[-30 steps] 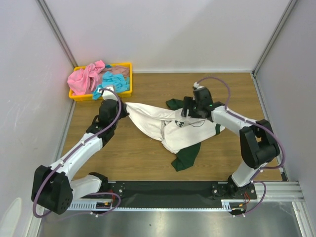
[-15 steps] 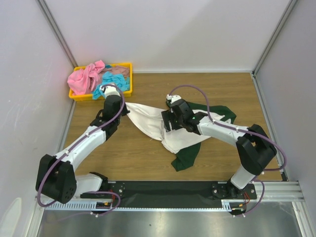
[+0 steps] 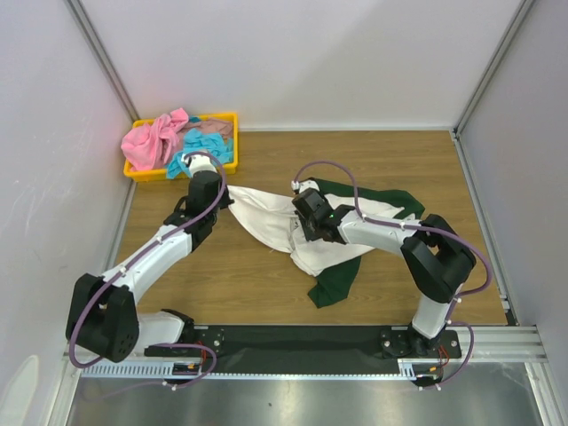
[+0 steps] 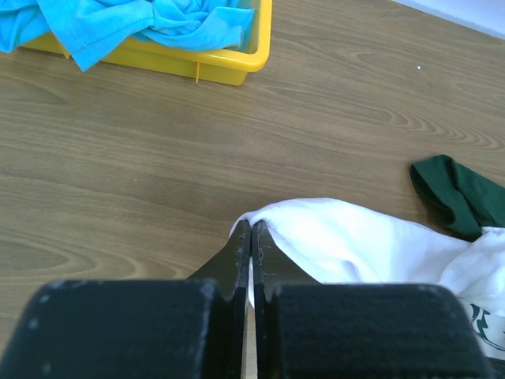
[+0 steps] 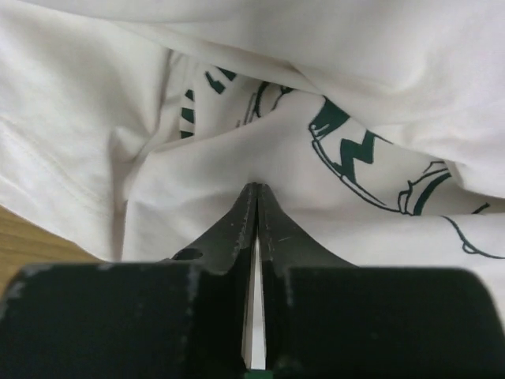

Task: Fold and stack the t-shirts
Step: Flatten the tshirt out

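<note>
Table (image 3: 355, 151): wood; white shirt (image 3: 264, 211) lies rumpled mid-table, btwn the two arms.
White shirt: green sleeves, one twd the near edge, one far right. Print half buried in folds. Left corner drawn out twd the tray (image 3: 236, 142).
Tray: yellow, far-left corner of table.
Pink shirt (image 3: 151, 142): heaped on tray's left side.
Turquoise shirt (image 3: 209, 146): tray's right side, spilling over the rim.
Left claw (image 4: 251, 229): fingers together, clamped on white shirt's left corner.
Right claw (image 5: 253, 188): fingers together, empty, just over white shirt next to the print.
</note>
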Controlling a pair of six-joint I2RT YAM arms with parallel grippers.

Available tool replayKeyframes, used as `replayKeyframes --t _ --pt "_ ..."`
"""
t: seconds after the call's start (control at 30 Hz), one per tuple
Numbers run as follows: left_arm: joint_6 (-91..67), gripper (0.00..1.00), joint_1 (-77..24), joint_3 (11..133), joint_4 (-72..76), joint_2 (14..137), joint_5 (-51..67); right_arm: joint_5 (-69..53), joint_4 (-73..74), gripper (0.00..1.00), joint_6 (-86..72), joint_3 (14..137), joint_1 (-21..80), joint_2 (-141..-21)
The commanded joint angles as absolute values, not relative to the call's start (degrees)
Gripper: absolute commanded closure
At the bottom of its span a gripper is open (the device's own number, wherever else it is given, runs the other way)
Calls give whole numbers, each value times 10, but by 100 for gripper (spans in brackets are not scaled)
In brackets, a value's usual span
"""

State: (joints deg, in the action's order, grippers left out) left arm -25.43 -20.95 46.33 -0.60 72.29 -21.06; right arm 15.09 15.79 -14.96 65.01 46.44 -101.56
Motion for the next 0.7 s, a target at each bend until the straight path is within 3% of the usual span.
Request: replayKeyframes --t 0.0,0.27,0.47,0.57,0.67 --pt "-251 100 -203 486 12 720 -234 198 186 100 -150 663 461 -1004" --pt "-242 100 -192 488 12 699 -242 135 213 100 -221 568 389 -877" --pt "-240 100 -192 482 10 694 -246 144 246 99 -222 590 379 -858" --pt "-240 100 -192 479 12 694 -241 130 243 89 -218 611 379 -862" --pt "-241 100 -192 477 16 696 -234 98 220 57 -218 634 382 -876"
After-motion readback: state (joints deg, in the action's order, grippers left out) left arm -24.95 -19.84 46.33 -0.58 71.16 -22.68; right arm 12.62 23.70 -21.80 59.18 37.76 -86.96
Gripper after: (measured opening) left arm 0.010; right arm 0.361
